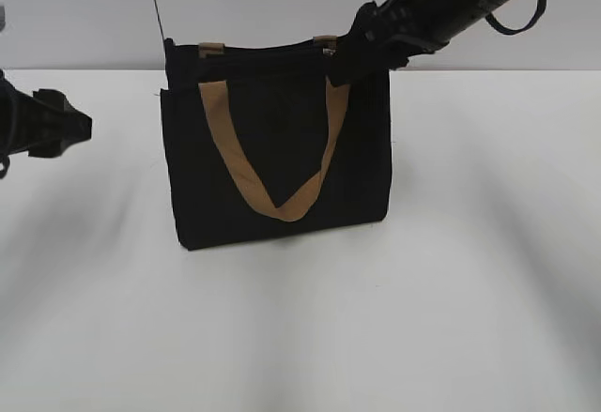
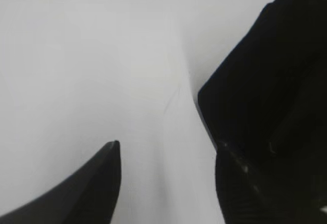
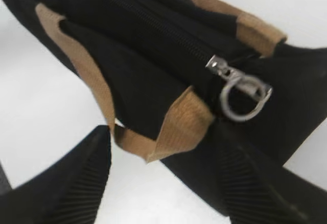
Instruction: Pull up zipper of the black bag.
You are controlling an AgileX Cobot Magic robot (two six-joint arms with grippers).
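The black bag (image 1: 277,149) stands upright on the white table, with a tan handle (image 1: 272,163) hanging down its front. My right gripper (image 1: 349,55) hovers at the bag's top right corner, open and empty. In the right wrist view the bag (image 3: 143,81) lies under the open jaws (image 3: 163,147), and the silver zipper pull with a ring (image 3: 240,94) sits at the near end of the zipper, above the right finger. My left gripper (image 1: 80,126) is to the left of the bag, open and empty. In the left wrist view (image 2: 166,150) the bag's side (image 2: 265,91) is at right.
The white table (image 1: 300,337) spreads around the bag. A thin black rod (image 1: 155,4) rises behind the bag's left corner. The light wall is at the back.
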